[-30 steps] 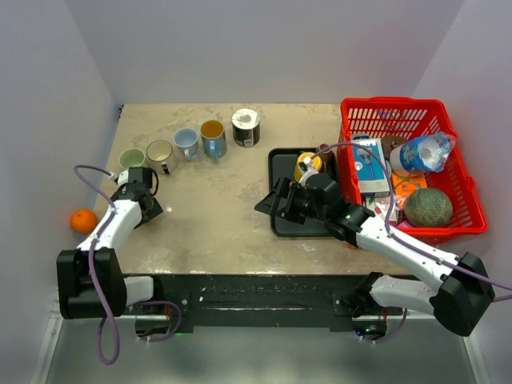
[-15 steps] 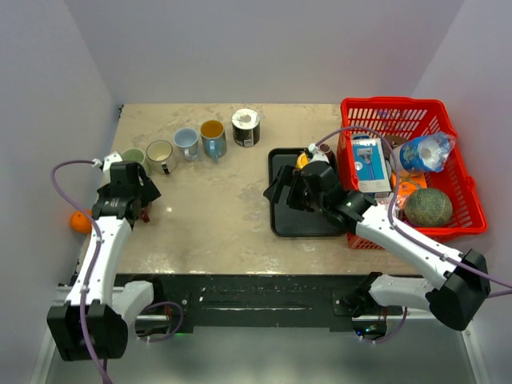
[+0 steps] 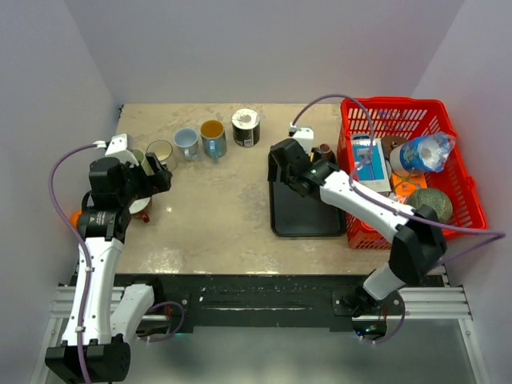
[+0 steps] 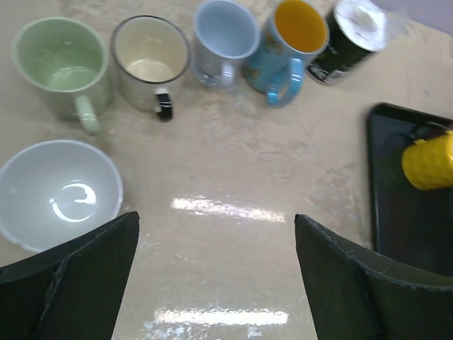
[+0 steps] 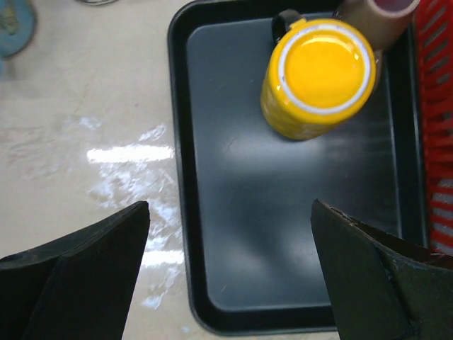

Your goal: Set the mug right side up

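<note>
A yellow mug [image 5: 320, 74] stands upside down at the far end of a black tray [image 5: 283, 234], its base up and its black handle at the far side. It also shows in the left wrist view [image 4: 429, 161]. In the top view my right arm hides it. My right gripper [image 5: 230, 276] is open and empty, held above the tray just short of the mug; in the top view it [image 3: 282, 166] is over the tray's [image 3: 308, 216] far left corner. My left gripper [image 4: 216, 283] is open and empty above bare table, raised near the left edge [image 3: 154, 178].
A green mug [image 4: 64, 64], a cream mug [image 4: 151, 60], a pale blue mug [image 4: 225, 35], a blue mug with an orange inside [image 4: 294, 42] and a black can [image 4: 350, 35] stand in a row. A red mug, white inside [image 4: 56, 191], sits below them. A brown cup [image 5: 375, 18] touches the yellow mug. A red basket [image 3: 412, 108] stands right.
My right gripper has moved back over the far end of the tray, now covering the yellow mug in the top view. My left arm has lifted and swung toward the table.
</note>
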{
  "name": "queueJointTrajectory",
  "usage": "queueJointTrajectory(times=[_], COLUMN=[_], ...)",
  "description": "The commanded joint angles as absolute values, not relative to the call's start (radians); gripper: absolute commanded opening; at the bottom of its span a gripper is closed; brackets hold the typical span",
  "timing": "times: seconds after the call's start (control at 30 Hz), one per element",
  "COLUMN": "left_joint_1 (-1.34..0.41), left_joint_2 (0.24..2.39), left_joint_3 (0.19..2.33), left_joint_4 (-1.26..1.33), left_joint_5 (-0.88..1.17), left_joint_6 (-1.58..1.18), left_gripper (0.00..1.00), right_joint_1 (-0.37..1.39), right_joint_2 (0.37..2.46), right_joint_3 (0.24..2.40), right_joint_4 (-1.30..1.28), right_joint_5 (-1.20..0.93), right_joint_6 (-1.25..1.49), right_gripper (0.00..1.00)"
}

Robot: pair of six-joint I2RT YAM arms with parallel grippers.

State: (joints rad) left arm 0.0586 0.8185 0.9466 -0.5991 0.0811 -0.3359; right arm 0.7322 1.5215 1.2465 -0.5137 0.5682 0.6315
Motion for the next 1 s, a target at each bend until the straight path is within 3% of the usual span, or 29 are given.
queueJointTrajectory(times=[0.0,0.3,0.73,0.97], left_joint_1=[0.063,0.063,0.061,0.061], left_joint_2=[0.815,0.813,0.808,0.799], left_joint_3=[0.879,0.749,0.73,0.729], left_joint_4=[-0.433,-0.267,-0.25,-0.255], left_joint_5=[0.388,0.563,0.589,0.577], left_joint_6=[-0.324,-0.394,-0.379,-0.367], left_gripper=[0.95,0.95,0.95,0.95], right_joint_1=[0.703,0.608,0.486,0.459], right_joint_2=[1.647,1.896,2.082,2.122], right_joint_3=[1.394,1.603,1.713,1.773], right_joint_4=[-0.509,-0.508,-0.434,-0.649], right_joint_5=[0.712,0.666,0.558,0.411], right_joint_6=[0.49,0.252,0.072,0.094], right_gripper=[0.99,0.99,0.99,0.98])
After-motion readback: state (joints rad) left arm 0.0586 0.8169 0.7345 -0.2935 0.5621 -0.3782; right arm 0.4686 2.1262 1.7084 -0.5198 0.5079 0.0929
